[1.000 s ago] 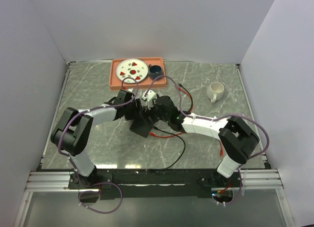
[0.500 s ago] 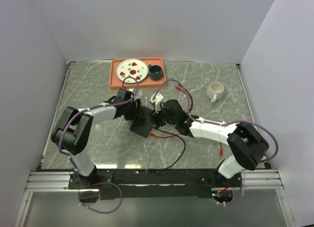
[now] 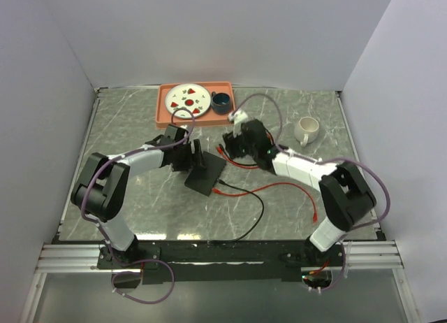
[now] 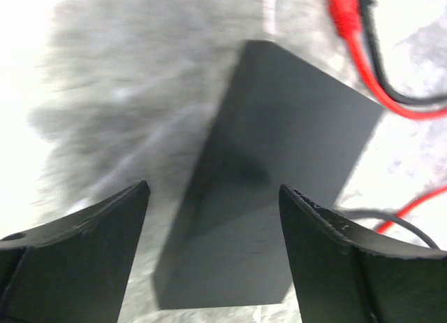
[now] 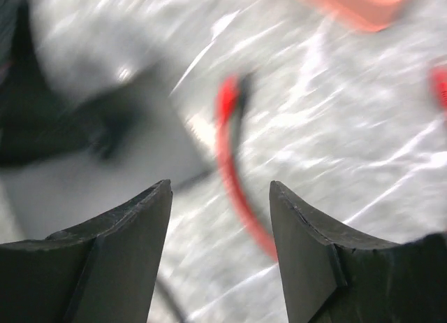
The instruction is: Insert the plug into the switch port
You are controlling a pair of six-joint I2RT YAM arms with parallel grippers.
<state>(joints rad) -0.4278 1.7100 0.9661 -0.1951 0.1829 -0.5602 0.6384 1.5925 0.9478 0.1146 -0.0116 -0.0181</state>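
The switch [image 3: 204, 175], a flat black box, lies on the marble table; it fills the left wrist view [image 4: 279, 162]. My left gripper [image 3: 195, 159] is open at its far-left end, with a finger on each side [image 4: 213, 187]. A black plug [image 3: 218, 190] on a black cable lies at the switch's right edge, and also shows in the left wrist view [image 4: 342, 5]. I cannot tell whether it sits in a port. My right gripper [image 3: 230, 142] is open and empty [image 5: 220, 184] above a loose red cable [image 5: 227, 155], back right of the switch.
An orange tray [image 3: 167, 115] at the back holds a plate [image 3: 190, 97] and a dark cup [image 3: 221, 101]. A white mug [image 3: 306, 130] stands at the right. The red cable [image 3: 293, 187] runs across the table to the right, and the black cable [image 3: 260, 211] loops toward the near edge.
My right gripper has drawn back from the switch toward the tray, and the red cable now lies loose on the table. My left gripper has stayed at the switch.
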